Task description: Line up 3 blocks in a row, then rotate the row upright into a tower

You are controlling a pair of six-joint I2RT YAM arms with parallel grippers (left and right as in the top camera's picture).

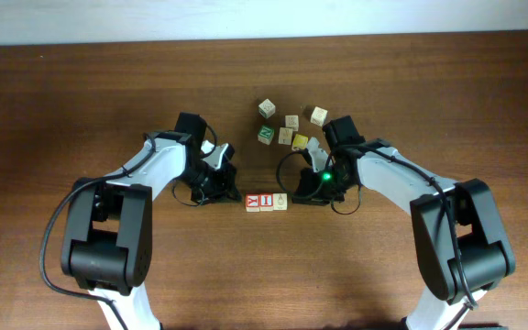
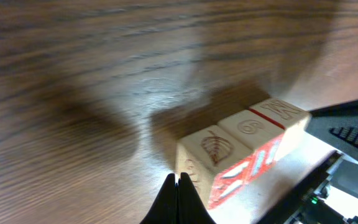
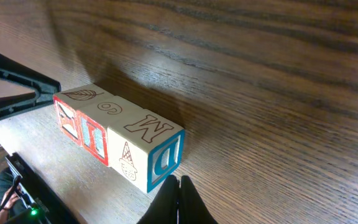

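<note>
Closed right hand (image 3: pixel 179 194), blocks (image 3: pixel 104 127) in row

Wooden table (image 1: pixel 62 92): three blocks (image 1: pixel 266 202) touching in row; loose cubes (image 1: pixel 292 121) scattered nearby.

Three small cubes in one straight row, faces touching, near the middle of the brown wooden table (image 1: pixel 246 275), well clear of every edge. The row runs parallel to the far edge.

- Left-end wooden cube with a red-and-white letter face (image 1: pixel 253 202): lettered face up, red border; a side face carries an engraved leaf. Letter not certain.
- Middle wooden cube with a red-and-white "I" face (image 1: pixel 267 202): lettered face up; a side face bears a small round engraved mark.
- Right-end pale tan wooden cube with a small yellowish figure (image 1: pixel 280 202): figure face up; a side face reads "M", and the outer end face has a blue-bordered "D".

All three sit flat and square to each other.
</note>
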